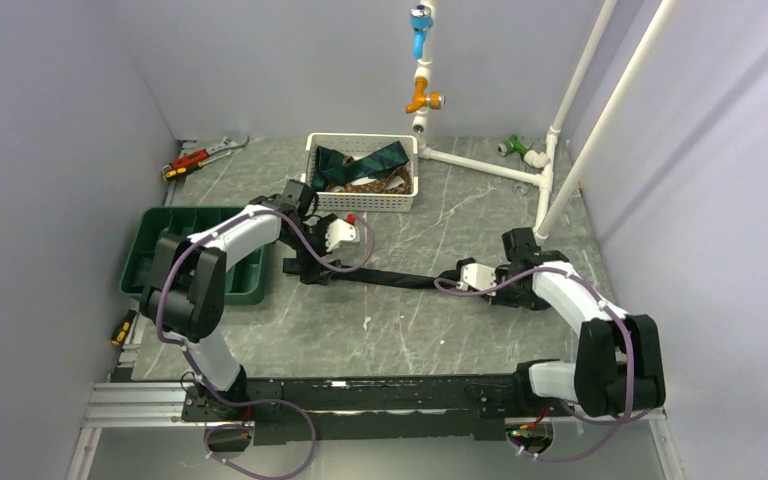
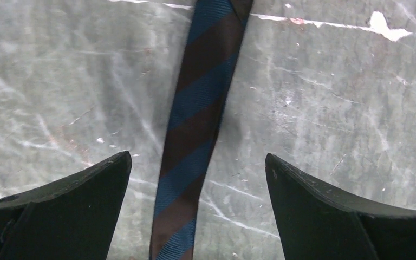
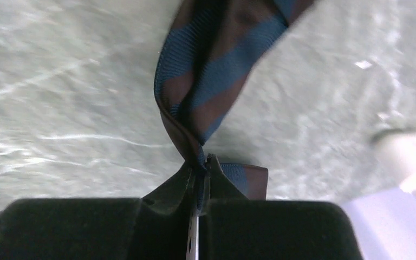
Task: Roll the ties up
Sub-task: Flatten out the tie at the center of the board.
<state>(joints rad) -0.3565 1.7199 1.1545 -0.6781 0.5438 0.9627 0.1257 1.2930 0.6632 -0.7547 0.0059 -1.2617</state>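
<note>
**Striped tie (image 1: 400, 279) laid out flat, no roll begun**

The blue-and-brown tie was stretched along the table (image 1: 440, 330) between the arms. One end was pinched by the clenched right gripper (image 3: 201, 162). The left gripper (image 2: 197, 168) was held released, straddling the other end. More ties (image 1: 365, 165) lay unrolled in the white basket (image 1: 362, 140).

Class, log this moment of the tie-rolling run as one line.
left fingers: open, straddling striped tie | right fingers: shut on tie end | tie: stretched along table, unrolled
</note>
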